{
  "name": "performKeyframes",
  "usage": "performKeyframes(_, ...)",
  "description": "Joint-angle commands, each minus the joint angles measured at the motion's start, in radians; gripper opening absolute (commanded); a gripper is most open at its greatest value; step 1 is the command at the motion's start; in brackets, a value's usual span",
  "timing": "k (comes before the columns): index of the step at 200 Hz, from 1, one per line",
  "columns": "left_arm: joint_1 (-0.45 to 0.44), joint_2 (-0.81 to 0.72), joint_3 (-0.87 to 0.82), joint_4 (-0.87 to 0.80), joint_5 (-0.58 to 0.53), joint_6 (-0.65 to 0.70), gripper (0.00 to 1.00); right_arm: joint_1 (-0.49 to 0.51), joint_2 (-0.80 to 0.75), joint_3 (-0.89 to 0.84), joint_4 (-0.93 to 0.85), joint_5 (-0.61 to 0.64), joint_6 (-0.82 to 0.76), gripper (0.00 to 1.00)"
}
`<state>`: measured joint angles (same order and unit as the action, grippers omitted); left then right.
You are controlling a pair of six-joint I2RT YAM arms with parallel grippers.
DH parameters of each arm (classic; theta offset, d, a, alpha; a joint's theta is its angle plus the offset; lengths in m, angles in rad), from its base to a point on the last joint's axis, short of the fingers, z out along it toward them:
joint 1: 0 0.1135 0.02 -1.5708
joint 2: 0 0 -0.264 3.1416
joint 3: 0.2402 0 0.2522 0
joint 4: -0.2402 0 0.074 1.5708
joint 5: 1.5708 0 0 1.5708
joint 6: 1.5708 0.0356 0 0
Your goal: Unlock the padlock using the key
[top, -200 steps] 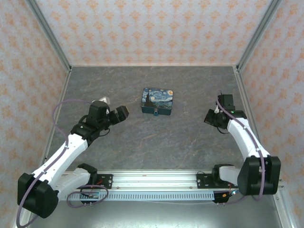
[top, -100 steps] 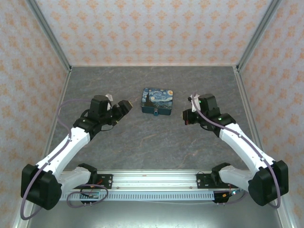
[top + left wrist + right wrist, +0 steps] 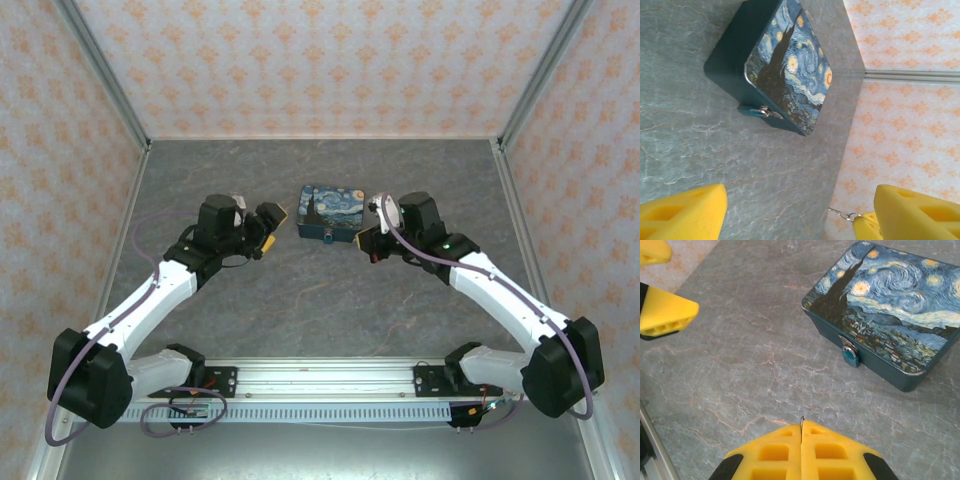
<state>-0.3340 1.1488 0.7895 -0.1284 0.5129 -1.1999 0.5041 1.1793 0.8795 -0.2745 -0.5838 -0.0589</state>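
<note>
The padlock (image 3: 850,356) hangs at the middle of the tin's (image 3: 890,305) front wall. It's a tiny teal lock under a small metal hasp (image 3: 846,344), sitting low against the table (image 3: 740,365), and there's no key in it yet. So I'd call this the approach step, bringing key to lock.

The right gripper (image 3: 801,434) sits off the tin's front right corner. Its yellow pads (image 3: 770,452) are pressed together on a thin metal sliver that I take to be the key (image 3: 801,421), with most of it sticking out. The left gripper (image 3: 795,212) hovers off the tin's left side, fingers spread wide and holding nothing.

The next move calls for fine aim at a very small target: the tip lined up square with the lock, and probably the tin steadied so it doesn't slide.

The tin is a glossy, round-cornered box with a swirl-painted lid. The table is matte grey with stone-like veins. The pads are ribbed, hollow-celled wedges.
</note>
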Motion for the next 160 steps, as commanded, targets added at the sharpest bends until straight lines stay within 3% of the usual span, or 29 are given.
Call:
performKeyframes(1, -0.009, 0.013, -0.002, 0.08, 0.012, -0.092, 0.77, 0.02, -0.001, 0.019, 0.113, 0.0, 0.038, 0.0)
performKeyframes(59, -0.066, 0.024, -0.048, 0.154, -0.06, -0.537, 0.69, 0.113, 0.036, -0.055, 0.445, 0.041, 0.184, 0.0)
performKeyframes(114, -0.146, 0.034, -0.027, 0.221, -0.118, -0.701, 0.59, 0.194, 0.11, -0.058, 0.642, 0.079, 0.257, 0.0)
performKeyframes(160, -0.193, 0.051, -0.01, 0.228, -0.145, -0.743, 0.49, 0.22, 0.159, -0.072, 0.735, 0.075, 0.306, 0.0)
